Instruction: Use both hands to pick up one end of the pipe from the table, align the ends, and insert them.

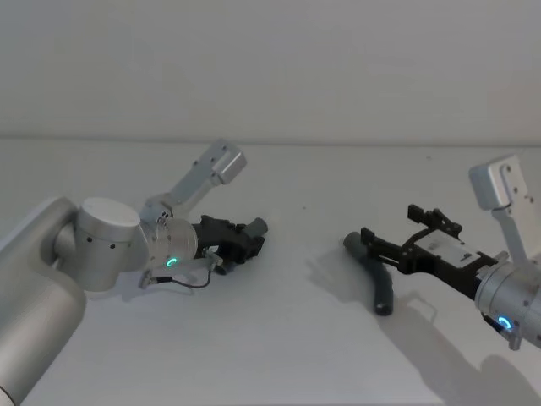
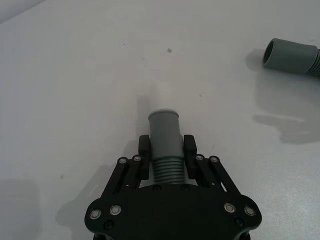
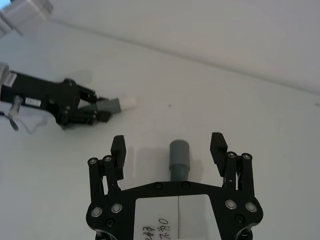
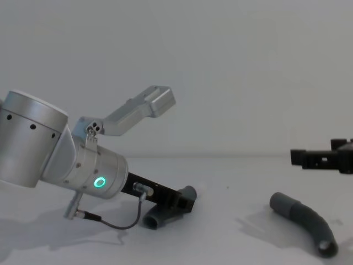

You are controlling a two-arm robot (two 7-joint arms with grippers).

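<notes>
Our left gripper (image 2: pixel 166 147) is clamped on its hose piece (image 2: pixel 165 131), just behind the cuff (image 2: pixel 164 122). The right gripper (image 3: pixel 168 146) hangs spread wide over the other piece (image 3: pixel 180 160), which is lying on the table (image 1: pixel 279 338). We'd drop straight down, centre it between the fingers, then squeeze (grab the ribs, leave the cuff free).

1. Robotics lab or test cell, not a home or shop.
2. Plain matte white table (image 1: pixel 279 355) running up to a blank pale wall (image 1: pixel 270 68).
3. Two silver industrial arms: left arm (image 1: pixel 101 245) with green ring light (image 1: pixel 172 262), right arm (image 1: pixel 516 304).
4. Grey camera bracket (image 1: pixel 221 162) fixed at left wrist.
5. White label (image 3: pixel 155 215) with handwritten marks on right gripper (image 3: pixel 168 144).
6. Bench props: left hose piece (image 2: pixel 165 135), right hose piece (image 1: pixel 379 283).
</notes>
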